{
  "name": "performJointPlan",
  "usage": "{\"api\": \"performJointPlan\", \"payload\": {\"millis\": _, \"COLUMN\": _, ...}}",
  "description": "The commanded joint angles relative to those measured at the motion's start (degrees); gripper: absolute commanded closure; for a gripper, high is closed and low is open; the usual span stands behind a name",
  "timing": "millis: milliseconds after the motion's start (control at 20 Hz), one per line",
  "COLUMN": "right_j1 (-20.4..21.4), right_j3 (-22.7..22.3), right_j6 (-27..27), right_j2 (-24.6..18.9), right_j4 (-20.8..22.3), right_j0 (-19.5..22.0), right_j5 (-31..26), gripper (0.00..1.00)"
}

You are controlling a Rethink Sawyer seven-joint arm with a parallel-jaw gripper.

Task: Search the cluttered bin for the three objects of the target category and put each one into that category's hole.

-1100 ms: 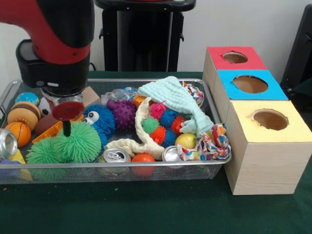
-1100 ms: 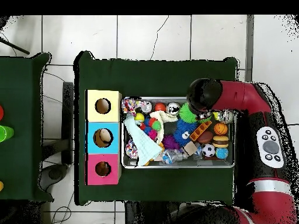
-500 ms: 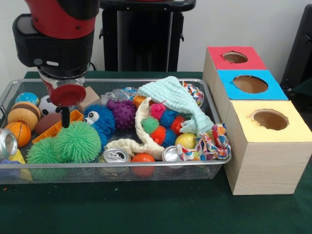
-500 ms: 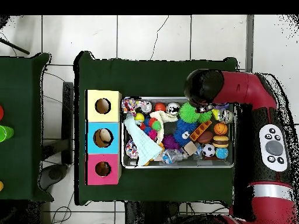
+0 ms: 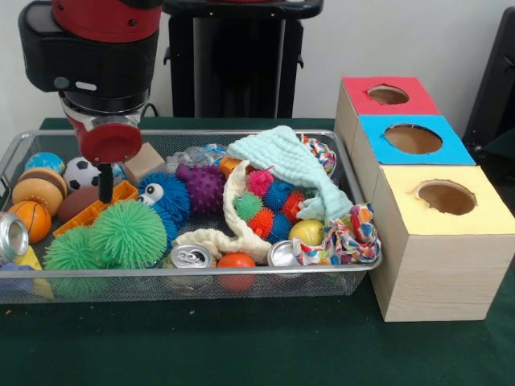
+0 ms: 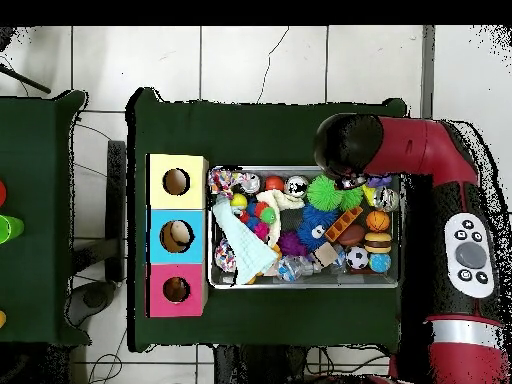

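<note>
The wire mesh bin (image 5: 201, 273) is full of toys. My gripper (image 5: 105, 193) hangs over its left part, just above and behind a big green tentacle ball (image 5: 129, 233), holding nothing that I can see. A second green ball (image 5: 71, 251) lies to the left. Drink cans lie at the front (image 5: 191, 257), (image 5: 283, 253) and at the left end (image 5: 11, 235). Beside the bin stand the yellow (image 5: 438, 233), blue (image 5: 412, 138) and red (image 5: 388, 95) boxes, each with a round hole. In the overhead view the arm's head (image 6: 345, 150) covers the gripper at the bin's (image 6: 305, 284) edge.
Also in the bin are a blue furry ball with eyes (image 5: 165, 201), a purple spiky ball (image 5: 203, 186), a soccer ball (image 5: 80, 173), a basketball (image 5: 32, 219), a mint cloth (image 5: 286, 165), a cream cloth (image 5: 229, 233) and a patterned cloth (image 5: 350, 233). Dark green cloth covers the table.
The gripper has lifted off the green tentacle ball and risen a little, shifting slightly left in the front view. The objects in the bin have stayed put.
</note>
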State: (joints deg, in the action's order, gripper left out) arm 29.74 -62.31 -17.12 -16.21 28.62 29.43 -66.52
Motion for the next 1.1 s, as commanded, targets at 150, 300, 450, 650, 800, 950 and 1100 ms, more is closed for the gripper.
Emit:
{"api": "performJointPlan", "payload": {"millis": 150, "right_j1": -0.9, "right_j3": -0.3, "right_j6": 11.0, "right_j2": 1.9, "right_j4": 1.2, "right_j0": -1.9, "right_j5": -3.5, "gripper": 0.0}}
{"api": "performJointPlan", "payload": {"millis": 300, "right_j1": -0.6, "right_j3": -0.5, "right_j6": 11.6, "right_j2": 2.2, "right_j4": 0.7, "right_j0": -2.4, "right_j5": -3.5, "gripper": 0.0}}
{"api": "performJointPlan", "payload": {"millis": 450, "right_j1": 0.5, "right_j3": -2.0, "right_j6": 12.4, "right_j2": 3.2, "right_j4": 1.7, "right_j0": -3.9, "right_j5": -1.9, "gripper": 0.0}}
{"api": "performJointPlan", "payload": {"millis": 650, "right_j1": 0.7, "right_j3": -1.8, "right_j6": 14.9, "right_j2": 4.0, "right_j4": 0.2, "right_j0": -5.7, "right_j5": -3.4, "gripper": 0.0}}
{"api": "performJointPlan", "payload": {"millis": 800, "right_j1": -0.1, "right_j3": -0.8, "right_j6": 16.6, "right_j2": 5.3, "right_j4": 0.5, "right_j0": -7.3, "right_j5": -3.2, "gripper": 0.0}}
{"api": "performJointPlan", "payload": {"millis": 950, "right_j1": -1.0, "right_j3": 0.6, "right_j6": 18.4, "right_j2": 6.8, "right_j4": 1.0, "right_j0": -8.9, "right_j5": -3.3, "gripper": 0.0}}
{"api": "performJointPlan", "payload": {"millis": 1100, "right_j1": -2.7, "right_j3": 2.7, "right_j6": 20.0, "right_j2": 6.9, "right_j4": -0.7, "right_j0": -9.8, "right_j5": -4.9, "gripper": 0.0}}
